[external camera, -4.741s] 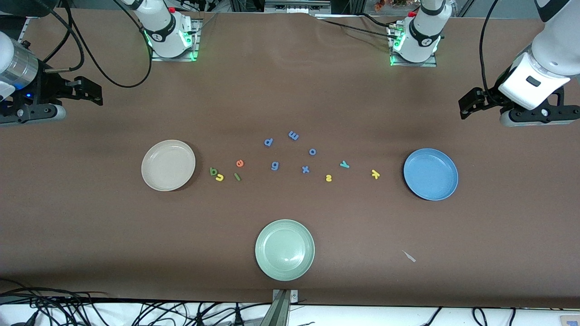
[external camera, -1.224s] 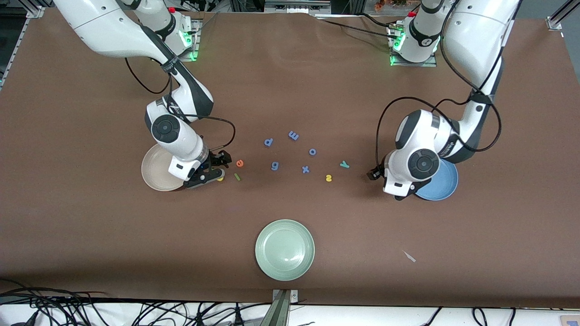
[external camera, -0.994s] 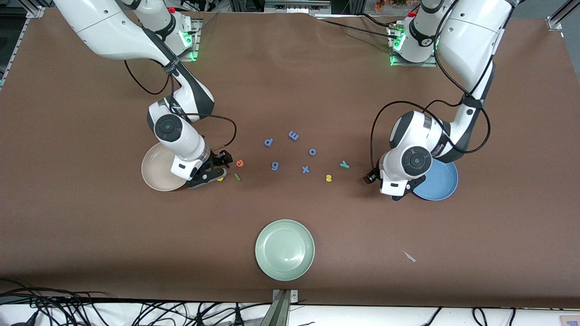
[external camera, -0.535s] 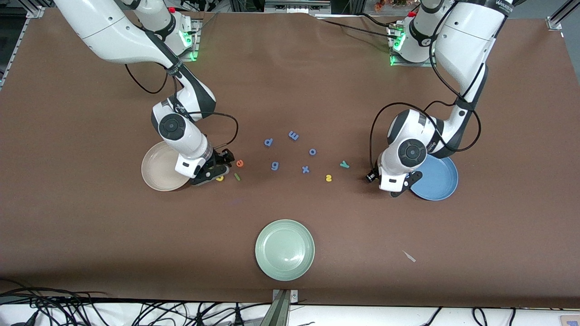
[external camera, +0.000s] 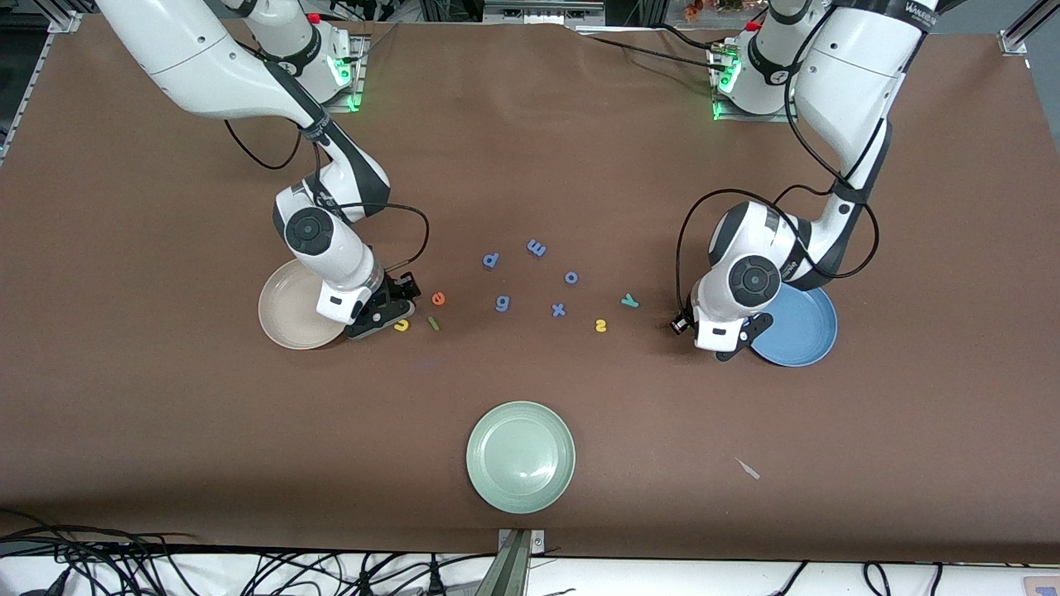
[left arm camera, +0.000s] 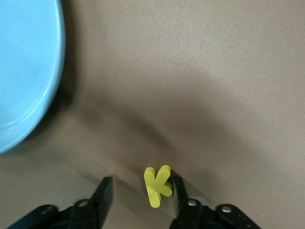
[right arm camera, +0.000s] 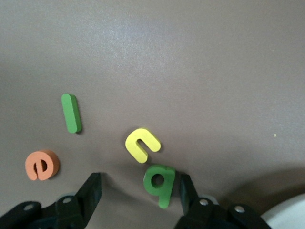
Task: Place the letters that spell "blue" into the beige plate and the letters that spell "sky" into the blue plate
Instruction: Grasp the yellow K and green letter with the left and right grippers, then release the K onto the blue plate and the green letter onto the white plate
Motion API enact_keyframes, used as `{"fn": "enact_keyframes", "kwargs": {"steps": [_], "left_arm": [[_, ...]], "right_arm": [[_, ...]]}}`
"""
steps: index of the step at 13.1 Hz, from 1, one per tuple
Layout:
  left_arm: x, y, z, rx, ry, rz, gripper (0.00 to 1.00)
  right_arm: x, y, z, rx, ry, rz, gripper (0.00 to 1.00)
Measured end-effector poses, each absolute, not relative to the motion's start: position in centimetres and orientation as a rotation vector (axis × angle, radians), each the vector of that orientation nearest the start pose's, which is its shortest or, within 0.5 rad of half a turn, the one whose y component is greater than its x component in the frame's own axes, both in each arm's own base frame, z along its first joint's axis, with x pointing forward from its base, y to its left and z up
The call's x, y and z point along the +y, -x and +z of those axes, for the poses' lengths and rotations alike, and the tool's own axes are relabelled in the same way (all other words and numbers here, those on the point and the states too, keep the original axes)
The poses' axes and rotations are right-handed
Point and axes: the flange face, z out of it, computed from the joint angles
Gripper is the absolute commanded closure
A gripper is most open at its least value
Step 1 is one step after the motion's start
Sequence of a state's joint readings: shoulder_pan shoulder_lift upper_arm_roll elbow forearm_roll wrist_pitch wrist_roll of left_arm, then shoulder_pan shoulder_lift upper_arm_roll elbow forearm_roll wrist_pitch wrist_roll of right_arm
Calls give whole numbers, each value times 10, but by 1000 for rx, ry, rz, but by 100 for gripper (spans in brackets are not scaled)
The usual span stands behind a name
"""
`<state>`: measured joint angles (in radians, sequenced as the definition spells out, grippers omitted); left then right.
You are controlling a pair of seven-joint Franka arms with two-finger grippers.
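The yellow k [left arm camera: 157, 185] lies on the table between the fingers of my open left gripper [left arm camera: 142, 187], against one finger and apart from the other, beside the blue plate [left arm camera: 24, 71]. The dark green b [right arm camera: 160, 182] sits between the fingers of my open right gripper [right arm camera: 139, 183], close to one finger, with the yellow u [right arm camera: 141, 144], green l [right arm camera: 71, 113] and orange e [right arm camera: 42, 164] nearby. In the front view the right gripper [external camera: 389, 308] is low beside the beige plate [external camera: 286, 323] and the left gripper [external camera: 681, 324] is low beside the blue plate [external camera: 799, 331]. The yellow s [external camera: 600, 325] and teal y [external camera: 629, 300] lie between them.
Blue-purple letters p [external camera: 490, 260], m [external camera: 536, 247], o [external camera: 570, 277], g [external camera: 502, 304] and x [external camera: 558, 310] are scattered mid-table. A pale green plate [external camera: 520, 456] sits nearer the front camera. A small pale scrap [external camera: 748, 468] lies toward the left arm's end.
Both grippers' jaws have narrowed around their letters. The right hand came down beside the beige plate, near the yellow u. The left hand settled lower beside the blue plate.
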<state>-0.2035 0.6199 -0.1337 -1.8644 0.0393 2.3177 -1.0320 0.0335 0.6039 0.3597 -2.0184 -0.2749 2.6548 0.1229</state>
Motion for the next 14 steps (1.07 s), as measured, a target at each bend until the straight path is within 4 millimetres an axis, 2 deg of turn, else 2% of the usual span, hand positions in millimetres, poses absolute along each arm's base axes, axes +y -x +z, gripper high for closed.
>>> {"fn": "enact_keyframes", "kwargs": {"steps": [1,3,4,8,9,10,12,14], "left_arm": [[-202,-587,172,-1032,2894,241,71],[-203,-588,173,-1033,2901,232,97],[-203,-589,174,-1034,2901,231,100],[-203,-589,175,-1034,2902,228,100],[-204,-592,180,-1035,2904,222,100],[-204,-594,191,-1031,2897,231,100],[-202,-597,227,-989,2872,267,100],[-186,-601,258,-887,2891,281,100]], "right_arm": [[236,-559,172,-671,2983,-106,29],[236,-559,173,-670,2984,-108,44],[235,-559,173,-670,2984,-108,50],[232,-561,174,-668,2987,-118,65],[232,-562,174,-668,2988,-118,72],[231,-562,174,-668,2988,-119,77],[232,-563,178,-671,2987,-130,83],[232,-562,177,-673,2987,-127,83]]}}
